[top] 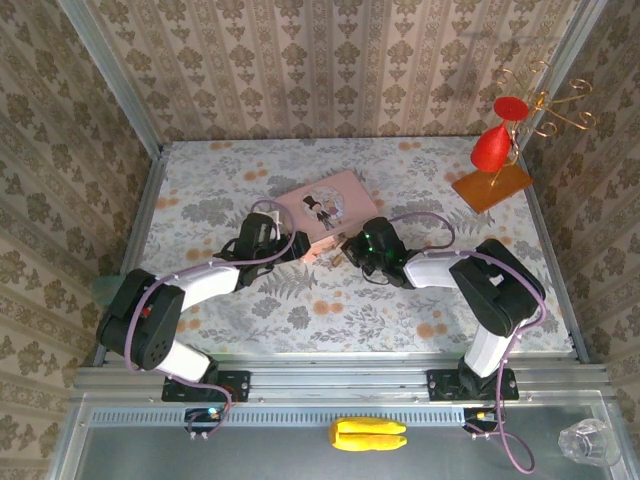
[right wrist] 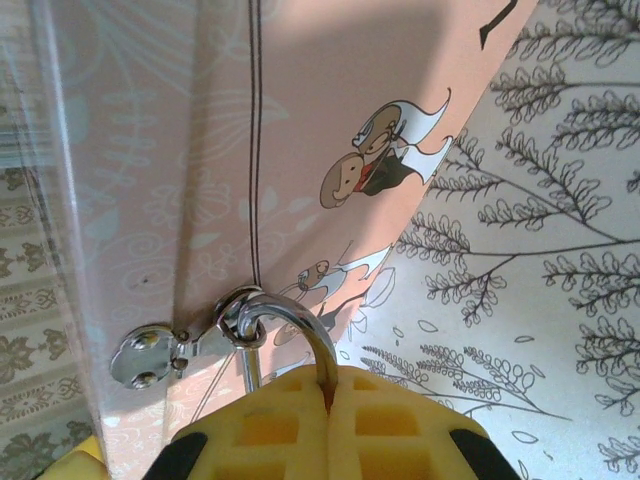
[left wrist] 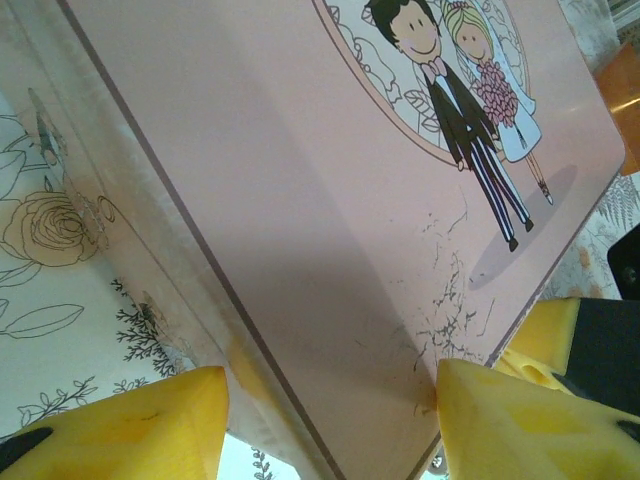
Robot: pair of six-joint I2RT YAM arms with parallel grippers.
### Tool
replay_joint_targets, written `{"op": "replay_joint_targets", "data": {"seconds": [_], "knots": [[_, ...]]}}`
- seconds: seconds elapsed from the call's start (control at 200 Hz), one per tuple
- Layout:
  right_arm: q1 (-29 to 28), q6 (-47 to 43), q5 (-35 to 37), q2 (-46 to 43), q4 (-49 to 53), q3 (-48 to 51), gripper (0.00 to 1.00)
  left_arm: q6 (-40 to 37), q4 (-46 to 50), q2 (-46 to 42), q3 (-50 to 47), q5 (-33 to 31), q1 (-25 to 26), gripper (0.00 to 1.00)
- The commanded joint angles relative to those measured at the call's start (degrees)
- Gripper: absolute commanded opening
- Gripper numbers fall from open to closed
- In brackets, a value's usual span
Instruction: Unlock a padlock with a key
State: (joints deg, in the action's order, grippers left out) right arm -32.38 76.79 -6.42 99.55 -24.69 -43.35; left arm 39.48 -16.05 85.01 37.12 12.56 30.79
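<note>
My right claw is pinched tight on the padlock. Its body is hidden below my pads, and the shackle curves out, hooked through the hasp on the tin wall. My left claw clamps the tin's near corner, one pad on the lid edge, one on the side. The top view puts the tin mid-table, both arms crowding its near edge, and a stand with red ornaments sits at the far right corner. The right wrist view gives the shackle close up.
</note>
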Motion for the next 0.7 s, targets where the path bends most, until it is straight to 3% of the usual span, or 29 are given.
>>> {"op": "replay_joint_targets", "data": {"seconds": [0.0, 0.58, 0.695], "knots": [[1.8, 1.1, 3.0, -2.8, -4.4, -0.1, 0.0, 0.2, 5.2, 0.1, -2.1, -1.6, 0.3, 0.57], [3.8, -0.2, 3.9, -4.2, -1.6, 1.0, 0.0, 0.4, 5.0, 0.4, -2.1, -1.7, 0.3, 0.56], [4.9, 0.9, 3.0, -3.4, -5.9, 3.0, 0.0, 0.4, 5.0, 0.5, -2.1, -1.7, 0.3, 0.56]]}}
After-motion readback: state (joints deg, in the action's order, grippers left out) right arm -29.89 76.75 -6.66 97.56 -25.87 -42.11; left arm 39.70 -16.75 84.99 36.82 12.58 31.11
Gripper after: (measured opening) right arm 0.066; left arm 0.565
